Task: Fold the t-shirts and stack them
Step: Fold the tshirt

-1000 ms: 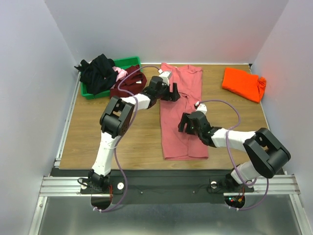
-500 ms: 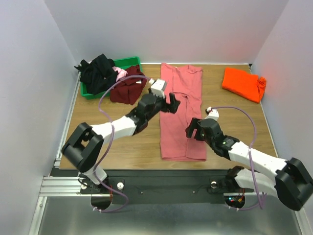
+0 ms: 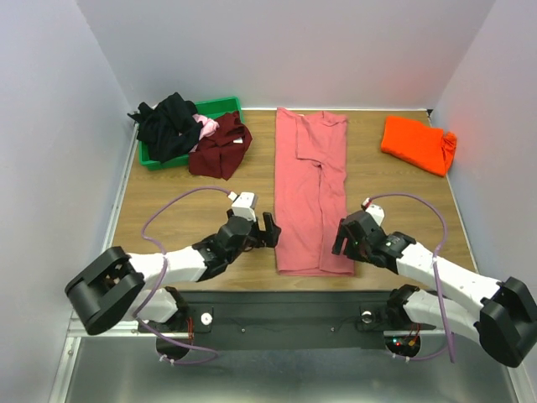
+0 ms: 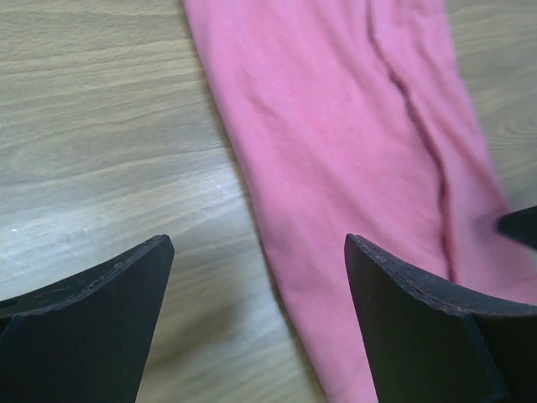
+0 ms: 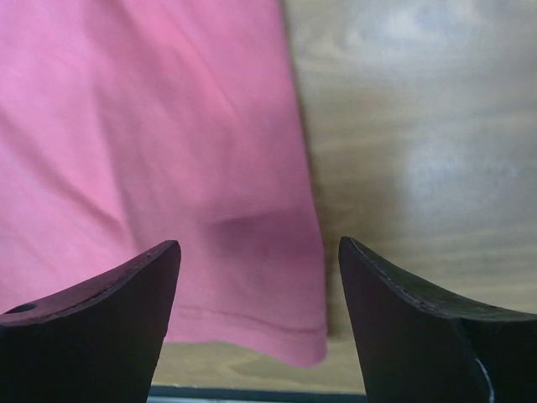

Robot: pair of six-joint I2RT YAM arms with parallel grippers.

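A salmon-pink t-shirt (image 3: 310,189) lies folded lengthwise into a long strip down the middle of the table. My left gripper (image 3: 270,232) is open and empty at the strip's near left edge (image 4: 352,168). My right gripper (image 3: 342,238) is open and empty over the strip's near right hem corner (image 5: 252,277). A folded bright orange t-shirt (image 3: 417,143) lies at the far right. A dark maroon t-shirt (image 3: 221,149) lies crumpled beside the green bin (image 3: 221,107). A black t-shirt (image 3: 168,123) and a light pink one (image 3: 205,126) are heaped in the bin.
White walls close in the table on the left, back and right. A metal rail (image 3: 113,218) runs along the table's left edge. Bare wood (image 3: 176,214) shows on both sides of the pink strip.
Both arms have pulled back toward the near edge. The left gripper moved from the strip's upper part to its near left edge. The right gripper moved down to the near right corner.
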